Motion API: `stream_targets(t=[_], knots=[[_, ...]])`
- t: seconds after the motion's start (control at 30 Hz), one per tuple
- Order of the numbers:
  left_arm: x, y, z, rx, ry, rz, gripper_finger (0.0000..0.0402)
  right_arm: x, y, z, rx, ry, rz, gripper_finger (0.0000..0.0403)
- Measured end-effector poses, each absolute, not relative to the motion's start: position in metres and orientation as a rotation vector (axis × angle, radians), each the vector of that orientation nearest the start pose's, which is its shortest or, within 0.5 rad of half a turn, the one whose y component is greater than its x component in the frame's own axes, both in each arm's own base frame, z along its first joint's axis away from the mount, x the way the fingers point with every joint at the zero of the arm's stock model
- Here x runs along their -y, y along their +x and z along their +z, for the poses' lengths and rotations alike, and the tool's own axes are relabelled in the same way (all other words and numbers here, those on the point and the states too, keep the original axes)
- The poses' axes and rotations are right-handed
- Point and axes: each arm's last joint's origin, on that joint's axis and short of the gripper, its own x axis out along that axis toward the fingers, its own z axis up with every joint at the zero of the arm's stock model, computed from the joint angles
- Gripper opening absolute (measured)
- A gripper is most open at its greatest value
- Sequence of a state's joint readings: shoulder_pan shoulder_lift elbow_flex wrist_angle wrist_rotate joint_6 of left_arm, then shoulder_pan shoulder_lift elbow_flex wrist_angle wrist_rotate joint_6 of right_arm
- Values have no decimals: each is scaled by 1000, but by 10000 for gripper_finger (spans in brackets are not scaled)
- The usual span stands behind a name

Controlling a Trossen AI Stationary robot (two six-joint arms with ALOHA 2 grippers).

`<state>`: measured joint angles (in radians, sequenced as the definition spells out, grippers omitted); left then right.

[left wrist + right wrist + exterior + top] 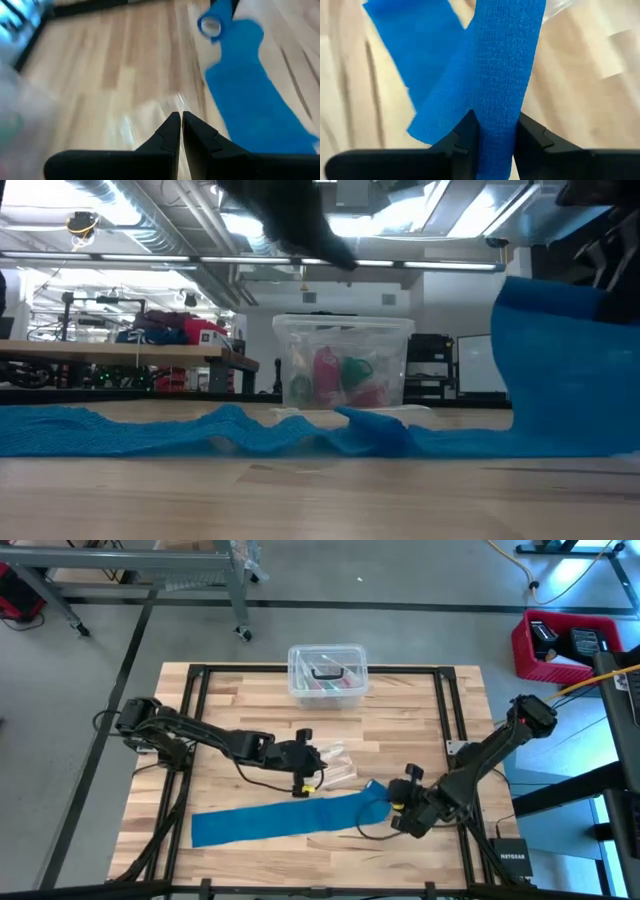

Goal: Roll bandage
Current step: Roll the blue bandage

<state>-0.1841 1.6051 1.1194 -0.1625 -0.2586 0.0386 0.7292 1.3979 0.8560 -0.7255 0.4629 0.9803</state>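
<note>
On the wooden bench [250, 700] we see one bandage [280, 817] lying lengthwise left-right; the right gripper's [393, 802] fingers pinch its lifted end, and the left gripper's [306, 780] fingers are closed, empty.

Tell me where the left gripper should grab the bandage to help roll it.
Probably the long edge of the flat part of the bandage, coming straight down from above: it lies limp on the table. The right gripper already pinches the lifted end. The left gripper is shut, empty, just behind the strip.
</note>
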Motion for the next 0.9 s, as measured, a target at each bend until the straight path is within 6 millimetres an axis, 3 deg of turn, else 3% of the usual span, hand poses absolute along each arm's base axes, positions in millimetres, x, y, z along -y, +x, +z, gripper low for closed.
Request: stream_targets(t=[0.13, 0.4, 0.6, 0.73, 0.9], knots=[[68, 338, 240, -696, 19, 12, 13, -151, 198, 201, -986, 244, -288, 91], [72, 338, 236, -718, -26, 26, 36, -129, 227, 195, -880, 412, -334, 92], [75, 314, 245, -869, 1, 31, 101, -108, 263, 186, -757, 547, -365, 92], [73, 299, 250, -875, 37, 109, 126, -92, 291, 171, -689, 639, -366, 92], [75, 287, 234, -880, 53, 161, 133, -67, 318, 151, -600, 732, -410, 92]])
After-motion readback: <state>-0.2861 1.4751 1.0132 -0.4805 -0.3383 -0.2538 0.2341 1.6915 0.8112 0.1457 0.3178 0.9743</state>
